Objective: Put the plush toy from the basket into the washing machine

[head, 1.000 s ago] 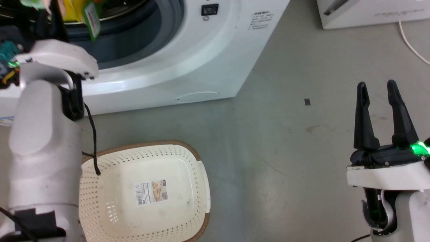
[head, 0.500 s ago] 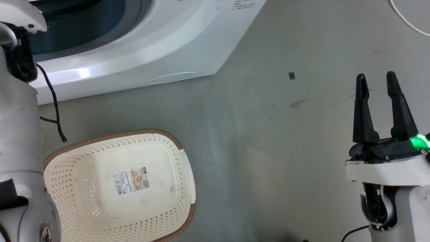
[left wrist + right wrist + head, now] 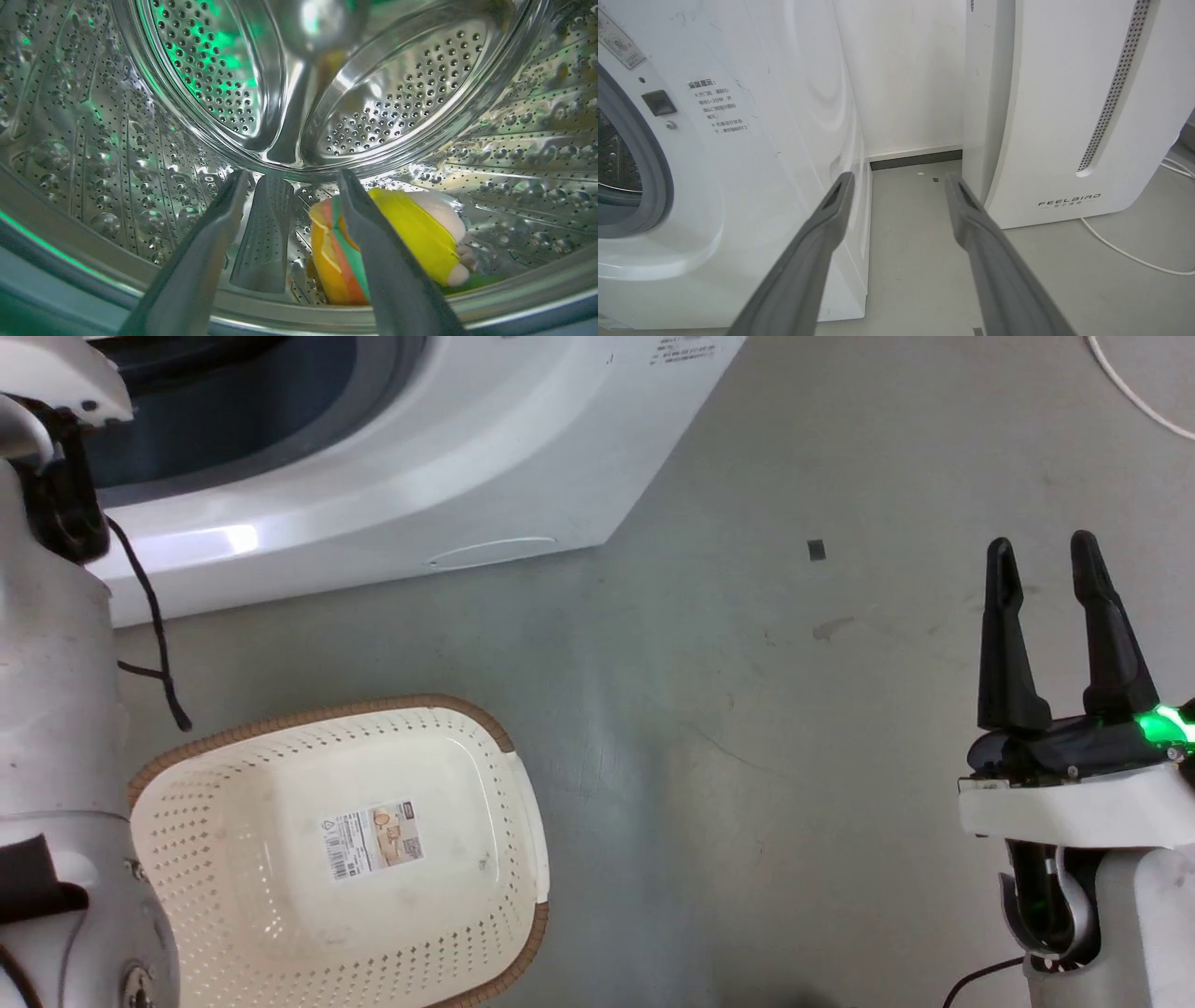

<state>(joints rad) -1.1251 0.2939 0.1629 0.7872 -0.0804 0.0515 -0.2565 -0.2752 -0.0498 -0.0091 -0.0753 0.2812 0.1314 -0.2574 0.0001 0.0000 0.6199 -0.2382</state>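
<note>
The plush toy (image 3: 411,233), orange, yellow, green and white, lies on the floor of the shiny steel drum (image 3: 387,102) of the washing machine (image 3: 467,476). My left gripper (image 3: 292,179) is open inside the drum, its right finger crossing in front of the toy, nothing held between the fingers. The pale left forearm (image 3: 56,691) reaches up into the machine's opening. The basket (image 3: 336,859) sits on the floor below the machine, with just a paper label inside. My right gripper (image 3: 1041,551) stands open at the lower right, over bare floor.
A white appliance marked FEELBIRD (image 3: 1069,116) stands right of the washing machine (image 3: 738,140), a narrow gap of grey floor between them. A white cable (image 3: 1134,252) runs over the floor by it. A black cable (image 3: 154,635) hangs from my left arm.
The head camera tipped down, so the machine's opening slid up and the basket moved left. One second ago the toy hung at the drum's mouth; now it lies inside. The right gripper stays put.
</note>
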